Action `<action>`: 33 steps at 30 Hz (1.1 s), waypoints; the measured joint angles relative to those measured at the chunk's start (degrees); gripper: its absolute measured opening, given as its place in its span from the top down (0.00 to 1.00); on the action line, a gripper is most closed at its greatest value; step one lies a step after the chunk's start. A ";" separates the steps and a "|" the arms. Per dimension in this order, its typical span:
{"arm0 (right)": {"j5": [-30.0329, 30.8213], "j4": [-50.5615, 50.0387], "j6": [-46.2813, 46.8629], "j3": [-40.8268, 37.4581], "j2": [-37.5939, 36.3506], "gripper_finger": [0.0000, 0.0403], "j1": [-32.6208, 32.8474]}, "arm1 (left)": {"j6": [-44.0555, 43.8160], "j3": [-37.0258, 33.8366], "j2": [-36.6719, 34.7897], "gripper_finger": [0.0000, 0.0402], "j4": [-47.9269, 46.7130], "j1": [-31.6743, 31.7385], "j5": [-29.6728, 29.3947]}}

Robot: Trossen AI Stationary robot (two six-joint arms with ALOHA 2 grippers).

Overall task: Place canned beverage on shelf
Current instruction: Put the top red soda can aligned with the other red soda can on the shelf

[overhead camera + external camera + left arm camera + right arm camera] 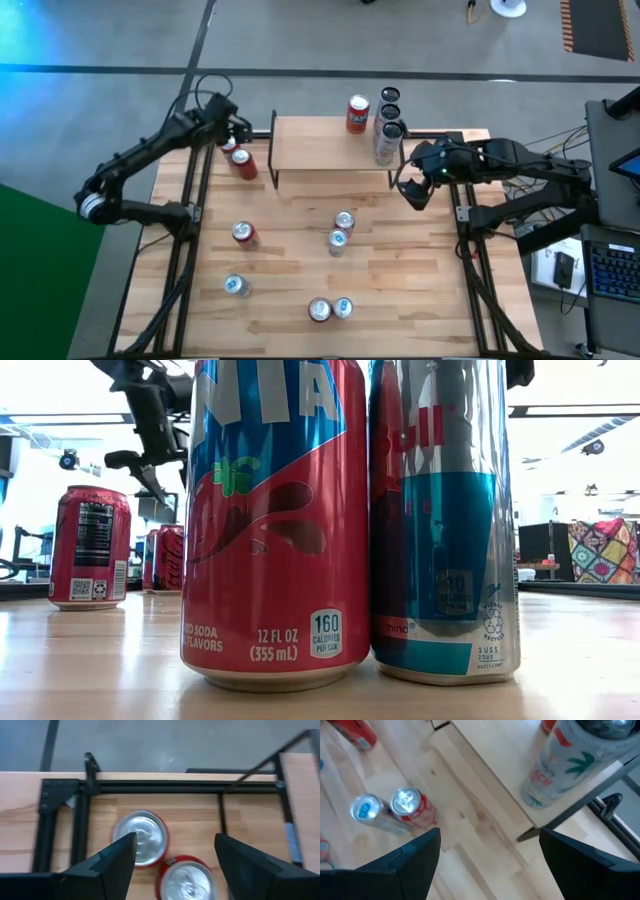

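Observation:
The shelf (320, 152), a light-wood plank on thin black legs, stands at the table's far middle. Several cans stand upright at its right end: a red one (357, 115) and tall silver ones (388, 140). My left gripper (238, 132) hovers open over two red cans (141, 838) (186, 879) that stand on the table just left of the shelf; it touches neither. My right gripper (411, 192) hangs open beside the shelf's right end (520, 795), with nothing between its fingers.
More cans stand on the slatted table: a red one (244, 233), a pair at the middle (341, 231), a silver one (235, 285) and a pair at the near edge (330, 308). The pair fills the low view (275, 520). Black frame rails (150, 786) edge the table.

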 joint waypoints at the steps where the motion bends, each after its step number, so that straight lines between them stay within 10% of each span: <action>1: -0.04 0.19 0.04 -0.91 -0.52 0.19 -0.47 | 0.55 1.52 1.38 0.37 -1.77 0.78 0.15; 33: -4.03 14.15 13.73 -11.44 -2.67 0.12 -3.97 | 14.83 4.01 16.99 0.15 -3.25 12.51 13.05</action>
